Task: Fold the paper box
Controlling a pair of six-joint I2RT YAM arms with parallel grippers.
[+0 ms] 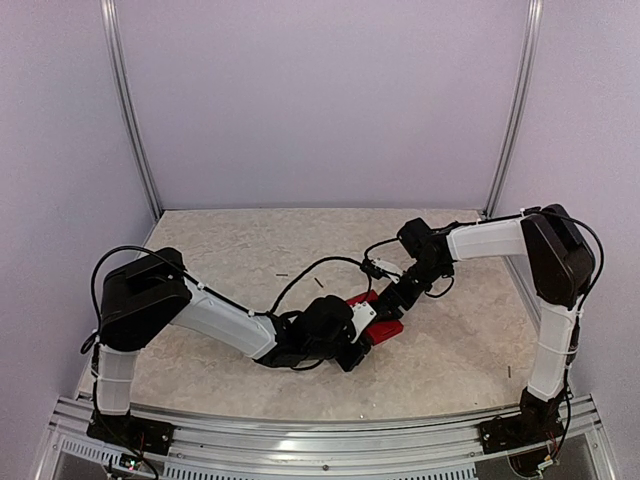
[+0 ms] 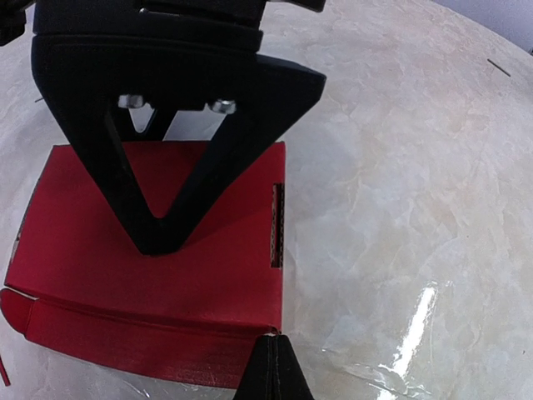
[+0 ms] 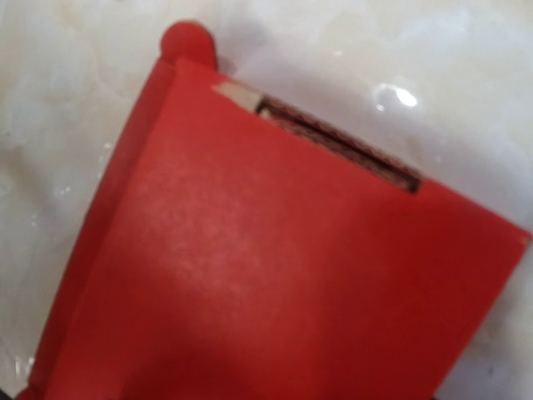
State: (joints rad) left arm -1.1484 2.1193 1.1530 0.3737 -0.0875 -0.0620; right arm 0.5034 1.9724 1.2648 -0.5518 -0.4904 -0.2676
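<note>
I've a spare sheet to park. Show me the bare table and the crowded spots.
Bare: the far table strip between paper box and back wall; the near-right patch beside the right arm. Crowded: centre, both sets of jaws and the black cable around the box.

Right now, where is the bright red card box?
In the top view the bright red card box lies on the beige table, slightly right of centre, between the left claw and right claw.

Matt red card paper box (image 2: pixel 83 275) on a glossy, marbled cream worktop (image 2: pixel 400 192); left gripper (image 2: pixel 162 233) of smooth matt black plastic.
</note>
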